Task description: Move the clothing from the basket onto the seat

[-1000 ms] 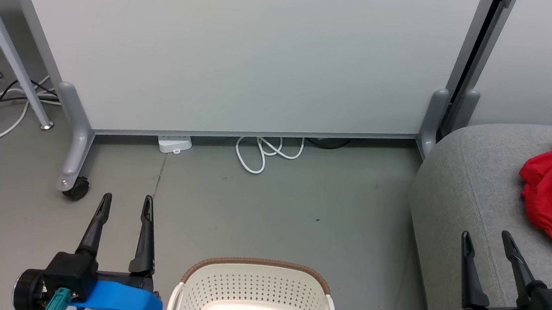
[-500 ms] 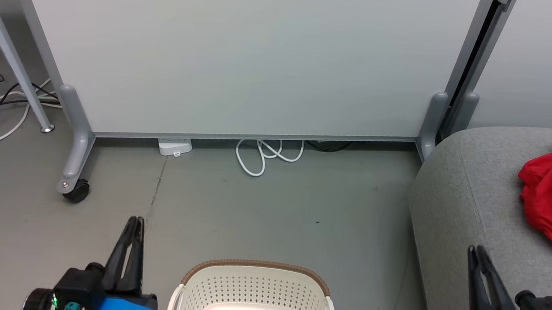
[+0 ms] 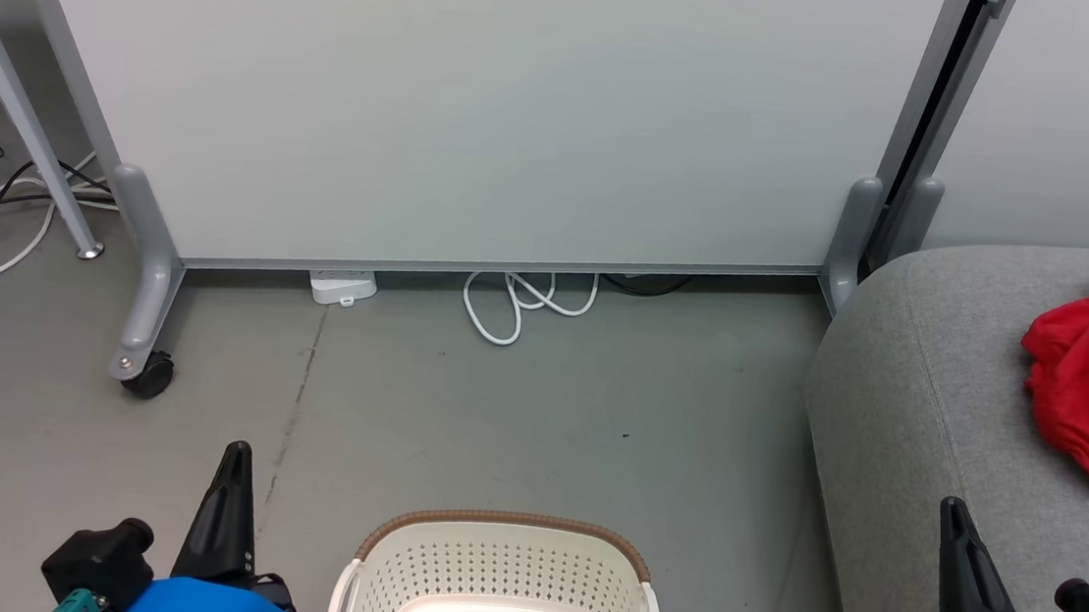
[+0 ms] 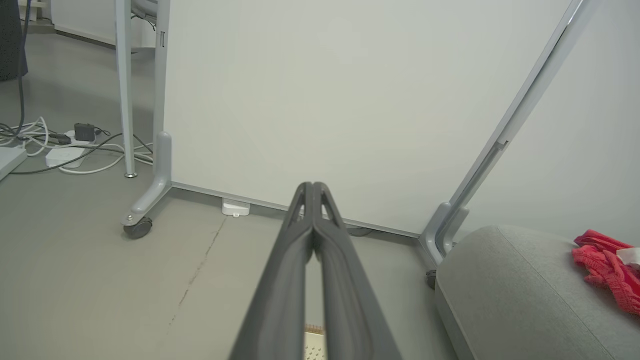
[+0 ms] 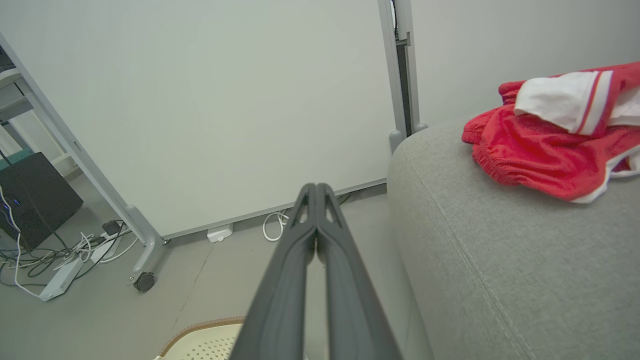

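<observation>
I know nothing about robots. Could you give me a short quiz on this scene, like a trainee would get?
1. True or false: the red clothing lies on the grey sofa.
2. The left gripper is: A open; B shut on cloth; C shut, holding nothing.
3. Fill in: the basket has a ____ rim.
Key: 1 true; 2 C; 3 brown.
</observation>
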Controlling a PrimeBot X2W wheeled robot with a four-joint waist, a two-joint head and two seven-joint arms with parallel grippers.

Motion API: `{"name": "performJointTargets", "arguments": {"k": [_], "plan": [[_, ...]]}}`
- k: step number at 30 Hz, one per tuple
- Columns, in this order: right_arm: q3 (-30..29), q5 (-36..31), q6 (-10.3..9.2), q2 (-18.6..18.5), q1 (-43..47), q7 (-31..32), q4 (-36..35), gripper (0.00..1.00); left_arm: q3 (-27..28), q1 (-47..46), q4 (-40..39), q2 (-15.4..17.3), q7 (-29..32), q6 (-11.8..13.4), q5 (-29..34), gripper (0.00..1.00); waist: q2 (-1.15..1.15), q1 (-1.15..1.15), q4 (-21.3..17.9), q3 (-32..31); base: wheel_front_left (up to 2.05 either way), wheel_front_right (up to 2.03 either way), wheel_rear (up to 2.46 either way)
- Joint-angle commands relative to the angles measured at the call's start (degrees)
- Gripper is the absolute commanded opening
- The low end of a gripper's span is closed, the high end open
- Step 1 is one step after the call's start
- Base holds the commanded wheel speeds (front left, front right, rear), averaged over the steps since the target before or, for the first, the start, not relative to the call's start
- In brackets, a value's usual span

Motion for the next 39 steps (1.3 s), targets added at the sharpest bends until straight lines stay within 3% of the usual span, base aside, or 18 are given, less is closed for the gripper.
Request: {"name": "performJointTargets", "arguments": {"k": [1, 39], "plan": [[-0.04, 2.68, 0.01, -0.18, -1.70, 0.46, -1.12, 0.00, 0.61, -2.00, -0.91, 0.03, 0.52, -0.17, -2.48, 0.00, 0.00, 0.00, -0.05, 0.03, 0.00, 0.00, 0.00], [-0.10, 36.63, 0.02, 0.05, -4.07, 8.46, -1.30, 0.00, 4.50, -4.90, -0.57, -0.07, 8.44, -1.06, -34.41, 0.00, 0.00, 0.00, -1.20, 0.90, 0.00, 0.00, 0.00]]}}
